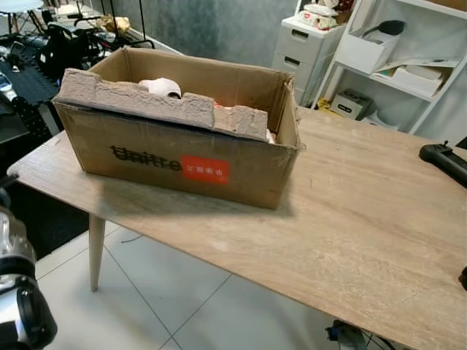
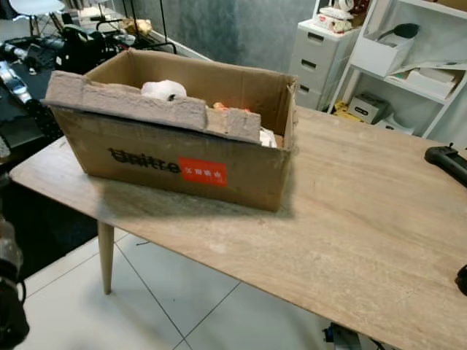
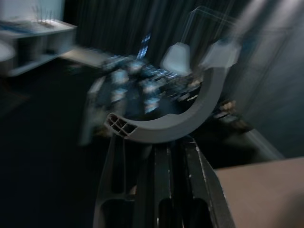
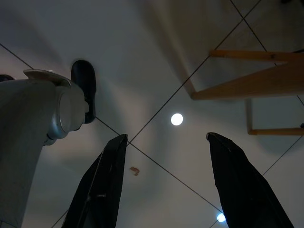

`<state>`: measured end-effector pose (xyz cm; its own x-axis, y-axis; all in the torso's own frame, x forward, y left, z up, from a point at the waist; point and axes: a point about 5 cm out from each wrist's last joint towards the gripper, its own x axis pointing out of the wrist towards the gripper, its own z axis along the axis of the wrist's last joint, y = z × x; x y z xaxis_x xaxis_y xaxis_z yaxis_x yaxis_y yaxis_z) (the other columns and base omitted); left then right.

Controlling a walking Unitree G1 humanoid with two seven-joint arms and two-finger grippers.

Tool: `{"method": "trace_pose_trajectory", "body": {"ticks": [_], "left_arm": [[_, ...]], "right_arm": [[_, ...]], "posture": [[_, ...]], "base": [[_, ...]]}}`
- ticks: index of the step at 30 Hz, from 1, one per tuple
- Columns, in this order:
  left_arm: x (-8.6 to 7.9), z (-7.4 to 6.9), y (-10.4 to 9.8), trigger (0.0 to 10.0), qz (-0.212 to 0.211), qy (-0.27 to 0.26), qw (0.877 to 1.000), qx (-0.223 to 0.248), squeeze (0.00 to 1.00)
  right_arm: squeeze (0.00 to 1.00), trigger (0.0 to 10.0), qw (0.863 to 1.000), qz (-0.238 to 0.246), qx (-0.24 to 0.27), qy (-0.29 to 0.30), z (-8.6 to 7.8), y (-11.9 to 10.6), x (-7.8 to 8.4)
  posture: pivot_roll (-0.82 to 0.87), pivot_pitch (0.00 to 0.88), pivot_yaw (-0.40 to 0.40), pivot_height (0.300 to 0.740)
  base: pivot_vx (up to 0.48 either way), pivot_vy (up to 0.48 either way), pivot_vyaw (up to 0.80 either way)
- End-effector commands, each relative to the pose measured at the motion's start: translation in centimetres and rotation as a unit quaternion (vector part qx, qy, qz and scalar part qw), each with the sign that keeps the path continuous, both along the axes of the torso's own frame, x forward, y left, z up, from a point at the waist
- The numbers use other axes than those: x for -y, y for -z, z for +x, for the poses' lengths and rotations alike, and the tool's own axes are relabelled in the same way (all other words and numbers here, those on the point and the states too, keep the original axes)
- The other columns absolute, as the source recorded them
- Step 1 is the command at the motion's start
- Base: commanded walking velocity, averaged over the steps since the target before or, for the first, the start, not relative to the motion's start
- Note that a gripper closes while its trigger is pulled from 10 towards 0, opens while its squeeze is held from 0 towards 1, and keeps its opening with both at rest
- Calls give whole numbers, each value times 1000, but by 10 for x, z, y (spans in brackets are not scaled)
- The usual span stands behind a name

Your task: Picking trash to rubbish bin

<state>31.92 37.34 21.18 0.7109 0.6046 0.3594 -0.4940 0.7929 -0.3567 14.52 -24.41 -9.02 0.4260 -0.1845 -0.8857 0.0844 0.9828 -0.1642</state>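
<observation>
A brown cardboard box (image 1: 175,157) with a red label stands on the left part of the wooden table (image 1: 350,219). Across its front rim lies a grey pulp packing insert (image 1: 146,98), and inside the box crumpled white paper (image 1: 162,87). In the blurred left wrist view my left gripper (image 3: 161,142) is shut on a grey curved plastic piece (image 3: 190,118), held off the table's left end. My left arm (image 1: 18,292) shows low at the left. My right gripper (image 4: 166,137) hangs open over the tiled floor (image 4: 156,80), with nothing between its fingers.
A black handheld device (image 1: 444,159) lies at the table's right edge. White drawers (image 1: 306,44) and open shelves (image 1: 394,51) stand behind the table. Dark equipment (image 1: 51,44) crowds the back left. Wooden table legs (image 4: 247,85) and my own foot (image 4: 84,88) are near the right gripper.
</observation>
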Motion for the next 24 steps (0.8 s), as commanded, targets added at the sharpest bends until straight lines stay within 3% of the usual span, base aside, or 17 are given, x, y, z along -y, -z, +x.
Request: {"method": "trace_pose_trajectory", "body": {"ticks": [1,3,5,8,9,10,12,17,18,24], "left_arm": [[2,5,-24,10000,21,34,998,40,0],[20,18,-41,10000,36,109,990,80,0],[26,21,-46,10000,42,132,986,92,0],[73,41,-69,10000,107,244,956,120,0],[73,41,-69,10000,107,244,956,120,0],[92,47,-78,10000,122,283,942,134,0],[109,51,-88,10000,127,319,926,156,0],[126,53,-107,10000,152,339,910,185,0],[129,51,-126,10000,179,334,902,206,0],[131,48,-144,10000,202,325,897,221,0]], "right_arm": [[0,10000,1000,6,1,10,-2,1,-1],[0,10000,1000,7,2,11,-2,1,-1],[0,10000,1000,7,2,11,-1,1,-1],[0,10000,1000,7,2,12,-1,1,0],[0,10000,1000,7,2,12,-1,1,0],[0,10000,1000,7,3,12,-1,1,0],[0,10000,1000,6,3,13,-1,0,0],[0,10000,1000,7,4,13,-1,0,0],[0,10000,1000,8,4,14,-1,0,0],[0,10000,1000,8,3,14,-1,0,0]], "posture": [[25,78,-40,740],[25,78,-40,740],[25,78,-40,740],[19,75,-41,740],[19,75,-41,740],[15,75,-40,740],[14,76,-41,740],[10,75,-39,740],[8,75,-39,740],[8,77,-38,740]], "base": [[0,0,0],[0,0,0],[0,0,0],[0,0,0],[0,0,0],[0,0,0],[0,0,0],[0,0,0],[0,0,0],[0,0,0]]}}
